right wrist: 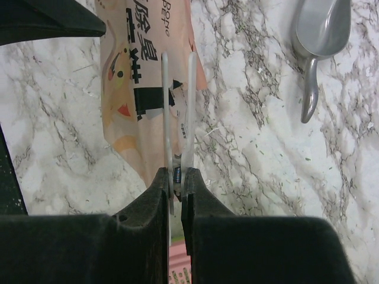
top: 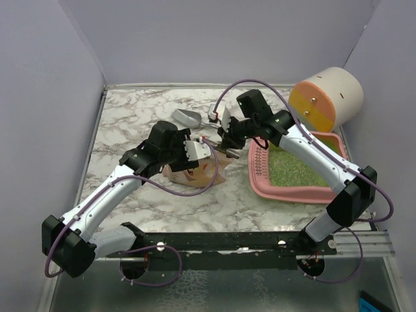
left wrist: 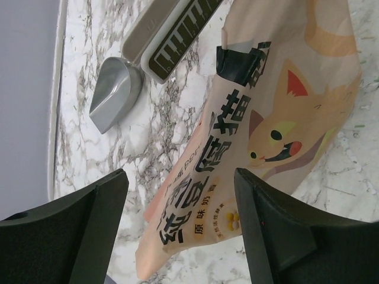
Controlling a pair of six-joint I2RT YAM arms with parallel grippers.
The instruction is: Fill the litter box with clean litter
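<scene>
The pink litter box sits at the right of the table with pale-green litter covering its floor. The tan cat-print litter bag lies left of it on the marble. My left gripper hangs open over the bag, one finger on each side, not touching it. My right gripper is shut on the handles of a white spring clip, whose two arms reach over the bag's end. The clip also shows in the left wrist view.
A grey metal scoop lies behind the bag; it also shows in the left wrist view and the right wrist view. A cream, orange and yellow cylinder lies at the back right. Grey walls enclose the table.
</scene>
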